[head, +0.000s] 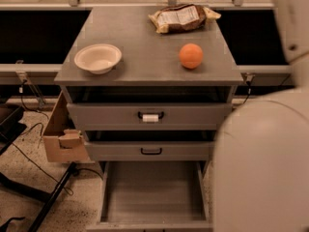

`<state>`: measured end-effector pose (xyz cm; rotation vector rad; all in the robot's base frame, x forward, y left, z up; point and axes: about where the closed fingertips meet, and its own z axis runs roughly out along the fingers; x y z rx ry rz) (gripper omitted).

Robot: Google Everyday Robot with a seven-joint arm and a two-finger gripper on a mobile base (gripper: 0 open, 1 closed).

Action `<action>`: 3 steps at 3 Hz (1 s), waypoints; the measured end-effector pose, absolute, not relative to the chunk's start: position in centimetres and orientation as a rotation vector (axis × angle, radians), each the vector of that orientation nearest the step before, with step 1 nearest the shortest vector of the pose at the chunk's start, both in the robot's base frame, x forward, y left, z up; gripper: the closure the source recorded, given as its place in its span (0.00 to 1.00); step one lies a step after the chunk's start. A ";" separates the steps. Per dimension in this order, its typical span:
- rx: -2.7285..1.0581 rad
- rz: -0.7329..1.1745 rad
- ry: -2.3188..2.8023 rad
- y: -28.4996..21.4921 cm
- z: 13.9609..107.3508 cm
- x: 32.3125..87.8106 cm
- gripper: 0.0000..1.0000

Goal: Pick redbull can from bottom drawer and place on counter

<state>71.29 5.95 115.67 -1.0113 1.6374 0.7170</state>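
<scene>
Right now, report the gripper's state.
Gripper: out of view, but shut; only the white arm shows, at the right edge of the camera view.

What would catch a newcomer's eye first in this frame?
The robot's bulky white arm fills the right foreground; its claw is out of view. Left of it, the bottom drawer stands pulled out, showing only its grey floor, and an orange ball sits on the counter.
</scene>
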 end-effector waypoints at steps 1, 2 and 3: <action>-0.913 0.663 1.675 7.8 113.9 77.1 1.00; -0.825 0.624 1.706 10.7 110.3 82.9 1.00; -0.800 0.587 1.743 12.3 107.4 85.7 1.00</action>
